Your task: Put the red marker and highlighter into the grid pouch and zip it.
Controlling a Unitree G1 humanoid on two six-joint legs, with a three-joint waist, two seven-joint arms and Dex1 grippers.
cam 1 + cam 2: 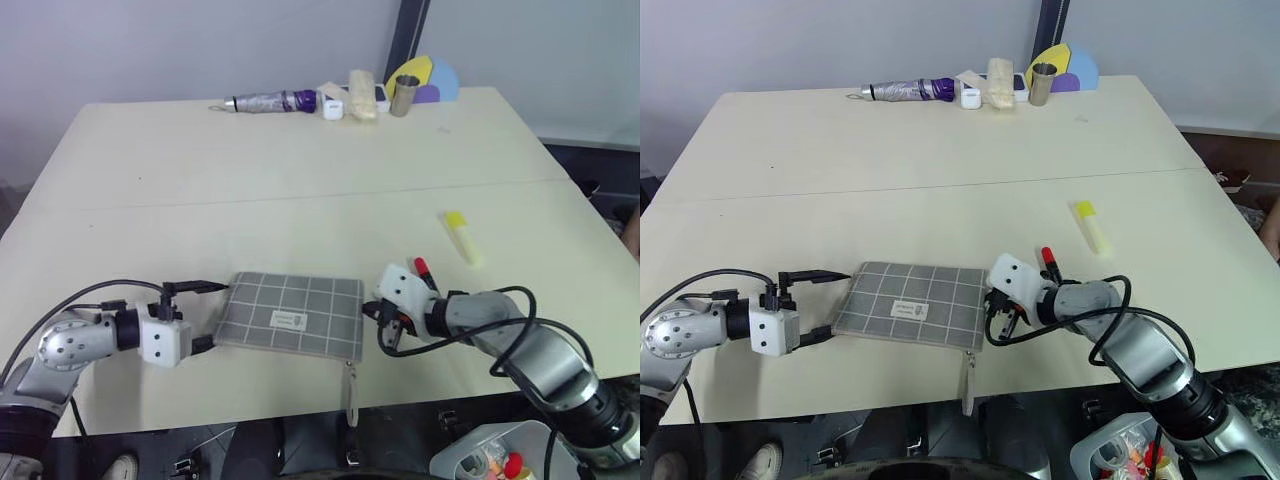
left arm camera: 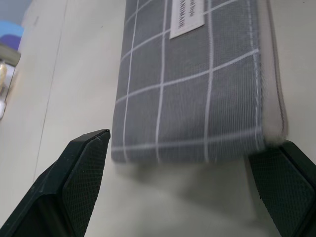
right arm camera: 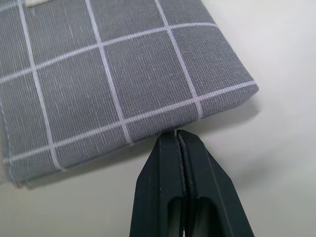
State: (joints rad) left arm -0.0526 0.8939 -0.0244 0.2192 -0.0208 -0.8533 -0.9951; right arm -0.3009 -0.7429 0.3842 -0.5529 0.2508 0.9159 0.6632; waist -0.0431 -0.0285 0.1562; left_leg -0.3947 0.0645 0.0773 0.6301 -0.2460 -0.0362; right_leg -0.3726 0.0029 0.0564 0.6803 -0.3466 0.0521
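The grid pouch (image 1: 290,315) is held slightly raised near the table's front edge, with its label up. Its zipper strap (image 1: 350,392) hangs over the edge. My left gripper (image 1: 214,316) is open wide, one finger (image 2: 84,168) on each side of the pouch's left end, not clamping it. My right gripper (image 3: 176,134) is shut and holding the pouch. Its tip is at the pouch's right edge near a corner. The red marker (image 1: 421,271) lies just behind the right gripper, partly hidden by it. The highlighter (image 1: 462,238) rests farther back to the right.
Along the far edge lie a folded umbrella (image 1: 265,102), a white box (image 1: 333,107), a cloth roll (image 1: 362,95), a metal cup (image 1: 403,96) and coloured discs (image 1: 436,78). A seam (image 1: 300,195) runs across the table (image 1: 150,160).
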